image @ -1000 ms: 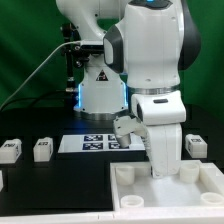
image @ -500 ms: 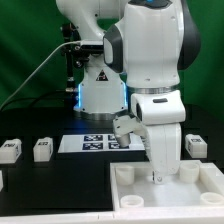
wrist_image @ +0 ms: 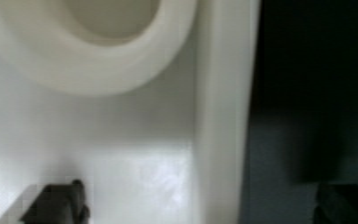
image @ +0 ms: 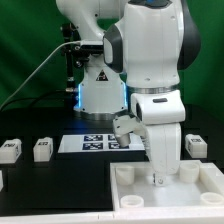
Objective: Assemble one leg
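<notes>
the arm stands upright over the near right part of the black counter, its lower end down on the large white square part that lies at the near edge, between that part's raised corner posts. in the wrist view the jaws are spread wide: one dark fingertip sits far off to one side, the other is only a faint shape against the dark counter on the opposite side, and between them there is nothing but the square part's white surface and its raised edge. a round corner hole of the same part shows in that view, a little way off from the fingertips. no leg is in the jaws. three legs stand on the counter, all well apart from the arm's lower end: one leg at the far edge of the exterior view's left, a second leg just beside it, and a third leg on the exterior view's right, beyond the square part. each shows a black-and-white tag on a face. the marker board lies flat on the counter between the left pair and the arm, just in front of the arm's base. whether the fingertips touch the square part or hang just above it cannot be told from either view.
</notes>
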